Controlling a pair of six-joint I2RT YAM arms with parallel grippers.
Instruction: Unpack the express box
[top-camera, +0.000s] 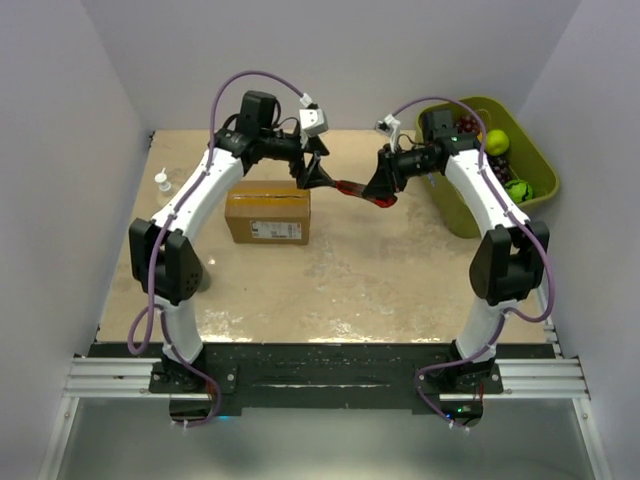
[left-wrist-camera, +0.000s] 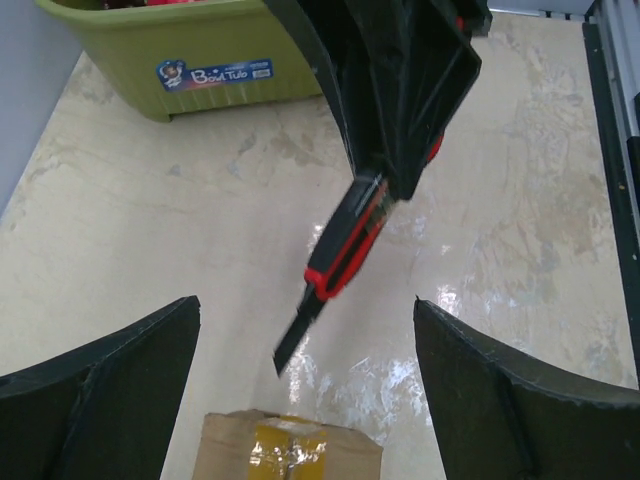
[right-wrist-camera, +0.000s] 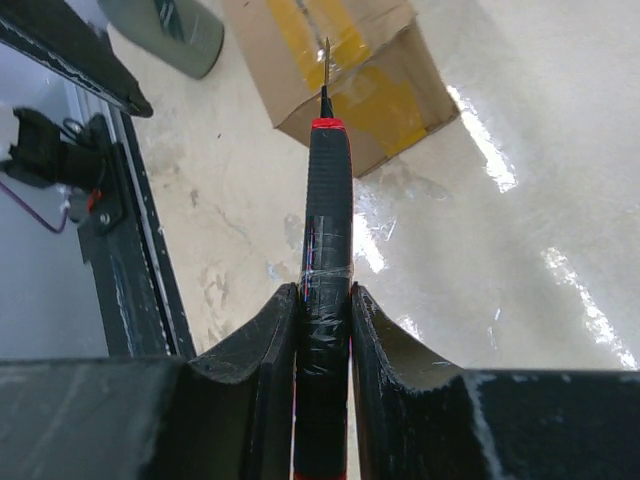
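Observation:
The express box (top-camera: 267, 215), brown cardboard with yellowish tape on top and a white label on its near side, lies left of centre. It shows in the left wrist view (left-wrist-camera: 290, 450) and in the right wrist view (right-wrist-camera: 340, 70). My right gripper (top-camera: 383, 188) is shut on a red and black utility knife (top-camera: 352, 189) and holds it above the table, right of the box. The blade is out and points towards the box. In the right wrist view my gripper (right-wrist-camera: 326, 290) clamps the knife (right-wrist-camera: 327, 200). My left gripper (top-camera: 312, 178) is open and empty, just above the box's far right corner. The knife (left-wrist-camera: 345, 255) hangs in front of its jaws (left-wrist-camera: 306, 302).
A green bin (top-camera: 520, 150) with fruit stands at the back right; it also shows in the left wrist view (left-wrist-camera: 200, 60). A small white bottle (top-camera: 162, 182) stands at the far left. A black rail (top-camera: 320, 365) runs along the near edge.

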